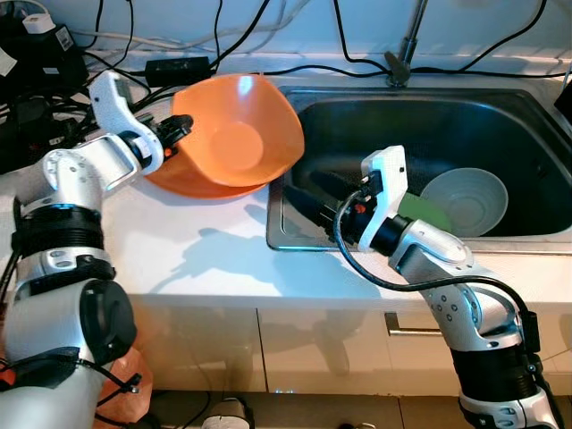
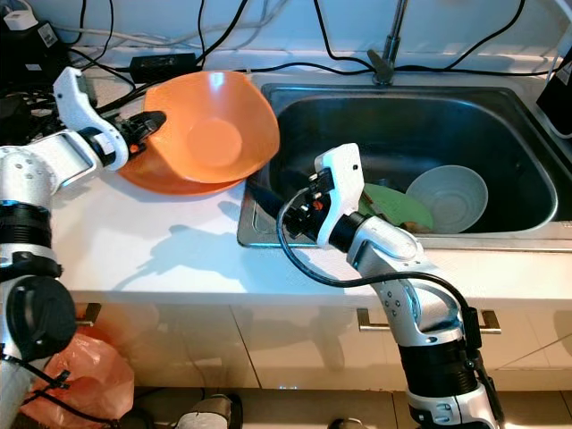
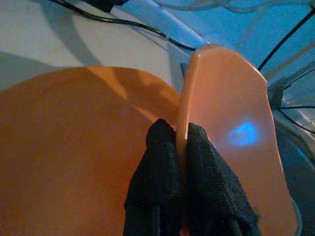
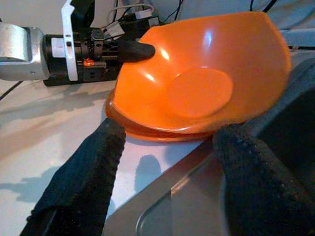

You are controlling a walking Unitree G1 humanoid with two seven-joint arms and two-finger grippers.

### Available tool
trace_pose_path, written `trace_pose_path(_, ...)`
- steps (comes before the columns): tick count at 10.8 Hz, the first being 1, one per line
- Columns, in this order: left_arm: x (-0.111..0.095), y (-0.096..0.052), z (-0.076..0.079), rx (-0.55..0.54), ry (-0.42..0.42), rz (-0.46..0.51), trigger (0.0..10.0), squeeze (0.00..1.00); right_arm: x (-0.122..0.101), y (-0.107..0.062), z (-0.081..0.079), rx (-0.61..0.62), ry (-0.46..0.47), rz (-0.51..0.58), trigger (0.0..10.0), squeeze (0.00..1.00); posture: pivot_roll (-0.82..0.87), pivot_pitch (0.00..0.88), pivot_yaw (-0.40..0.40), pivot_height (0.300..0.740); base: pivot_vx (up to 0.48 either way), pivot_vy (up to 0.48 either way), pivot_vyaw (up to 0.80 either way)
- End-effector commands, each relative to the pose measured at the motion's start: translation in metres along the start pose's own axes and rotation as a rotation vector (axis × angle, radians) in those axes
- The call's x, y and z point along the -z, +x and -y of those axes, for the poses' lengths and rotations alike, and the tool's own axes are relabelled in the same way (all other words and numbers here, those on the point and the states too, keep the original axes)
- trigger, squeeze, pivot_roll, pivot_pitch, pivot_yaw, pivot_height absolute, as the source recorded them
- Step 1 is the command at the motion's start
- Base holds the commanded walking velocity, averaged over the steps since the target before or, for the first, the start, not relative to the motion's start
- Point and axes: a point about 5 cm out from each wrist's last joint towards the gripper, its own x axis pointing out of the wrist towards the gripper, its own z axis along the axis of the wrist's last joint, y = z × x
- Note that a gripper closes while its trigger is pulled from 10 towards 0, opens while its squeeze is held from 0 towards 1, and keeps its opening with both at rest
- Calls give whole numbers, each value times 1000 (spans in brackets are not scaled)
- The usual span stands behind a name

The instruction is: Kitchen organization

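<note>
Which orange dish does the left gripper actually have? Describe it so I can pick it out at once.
Start at the steel sink; on the white counter just off its left edge sit two orange dishes. The one held is the orange bowl, tipped up on edge with its inside facing the sink and the left gripper pinching its rim. Its neighbour, the orange plate, lies flat beneath it.
</note>
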Motion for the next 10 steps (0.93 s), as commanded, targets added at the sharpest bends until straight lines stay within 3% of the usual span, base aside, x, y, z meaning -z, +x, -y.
trace_pose_path(1, -5, -2, 2, 8, 17, 43, 0, 0, -9, 1, 0, -3, -15, 36, 10000, 0, 92, 78, 53, 740, 0, 0, 0)
trace_pose_path(2, -11, -3, 9, 47, 17, 108, 0, 0, -10, 1, 2, 10, -17, 38, 10000, 0, 93, 77, 51, 740, 0, 0, 0)
trace_pose_path(4, -15, -6, 27, 186, 140, 199, 0, 0, -12, 4, 8, 56, 1, 61, 10000, 0, 94, 74, 50, 740, 0, 0, 0)
trace_pose_path(5, -14, -9, 36, 275, 156, 219, 0, 0, -16, 5, 15, 116, 52, 108, 10000, 0, 94, 74, 49, 740, 0, 0, 0)
trace_pose_path(6, -13, -12, 44, 367, 155, 251, 0, 0, -22, 5, 34, 262, 168, 196, 10000, 0, 93, 73, 49, 740, 0, 0, 0)
trace_pose_path(10, -5, -16, 55, 462, 154, 281, 0, 0, -29, 9, 46, 340, 285, 282, 10000, 0, 96, 77, 44, 740, 0, 0, 0)
